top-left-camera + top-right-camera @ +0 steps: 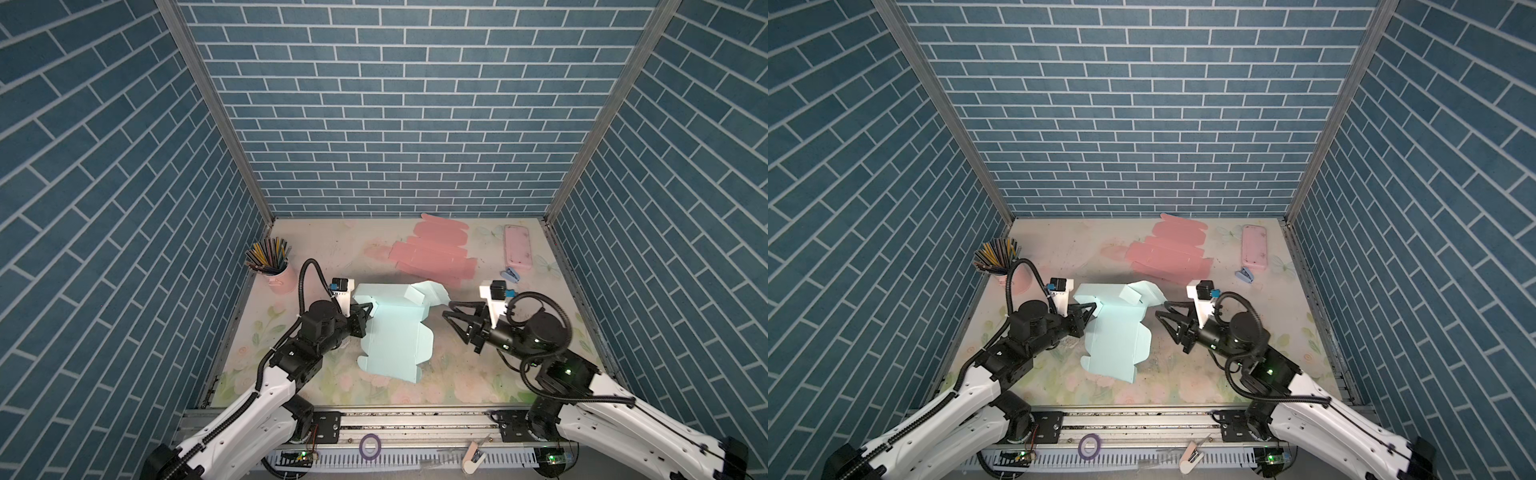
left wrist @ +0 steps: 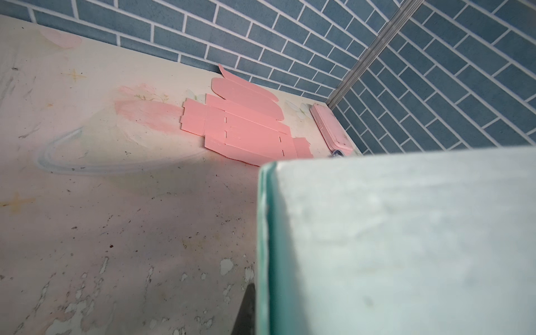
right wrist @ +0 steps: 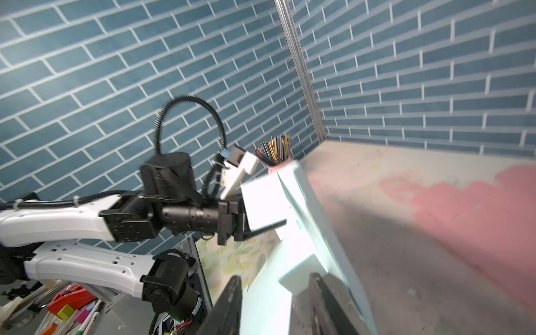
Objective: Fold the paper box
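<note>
The light blue paper box [image 1: 395, 332] [image 1: 1117, 336] is held partly folded above the middle of the table, its far end raised into walls and flaps. My left gripper [image 1: 371, 309] [image 1: 1093, 308] is shut on its left wall. In the left wrist view that wall [image 2: 406, 246] fills the lower right of the frame, with one dark finger [image 2: 246, 313] against its edge. My right gripper [image 1: 448, 309] [image 1: 1161, 309] stands open just right of the box, level with its raised right flap. In the right wrist view its fingers [image 3: 232, 295] are spread apart, and the box [image 3: 290, 203] lies ahead of them.
A flat pink box blank [image 1: 432, 253] lies behind the blue box. A pink case [image 1: 518, 247] and a small blue clip [image 1: 510, 274] sit at the back right. A pink cup of pencils [image 1: 274, 266] stands at the left wall. A purple tape roll [image 1: 370, 445] rests on the front rail.
</note>
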